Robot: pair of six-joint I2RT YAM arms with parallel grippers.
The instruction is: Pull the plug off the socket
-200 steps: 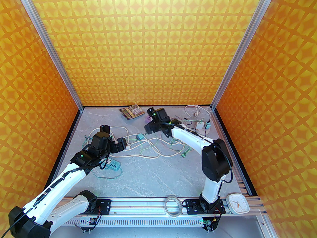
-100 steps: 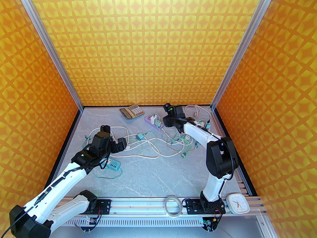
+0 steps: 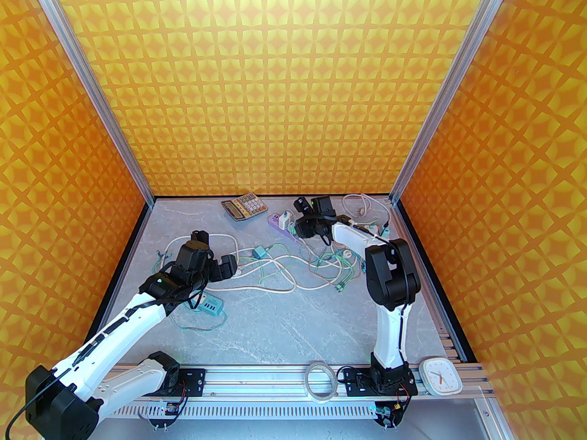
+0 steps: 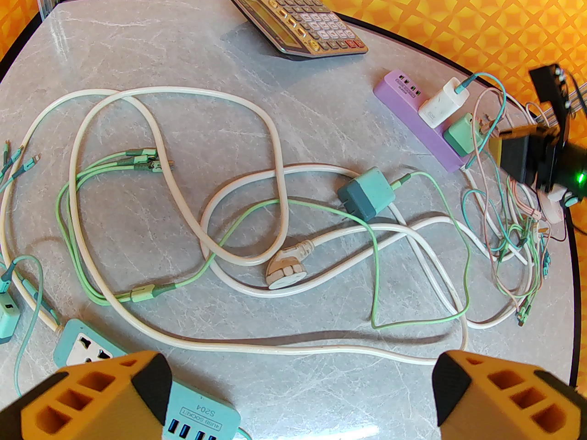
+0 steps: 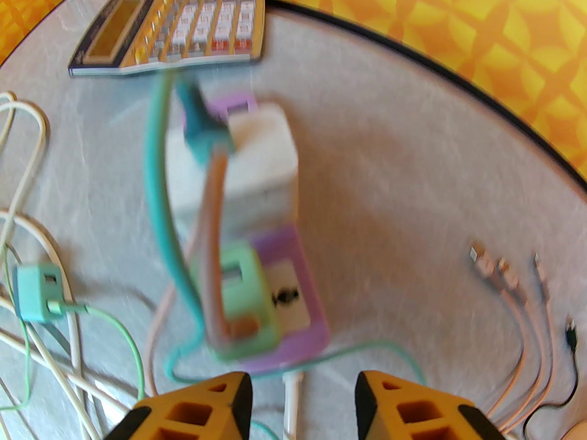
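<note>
grey marble tabletop (image 3: 284, 332) under tangled cables (image 4: 274, 163), orange patterned walls (image 3: 275, 85), left hand (image 4: 300, 383) and right hand (image 5: 302, 397) open

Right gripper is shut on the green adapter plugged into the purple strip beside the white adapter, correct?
No, it is open. The right wrist view shows the right gripper open, with its fingertips short of the green adapter. That adapter is plugged into the purple strip beside the white adapter.

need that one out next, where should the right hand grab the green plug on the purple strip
Take the green plug by its flat sides, probably from above: it stands upright out of the strip, with a cable in its top face.
</note>
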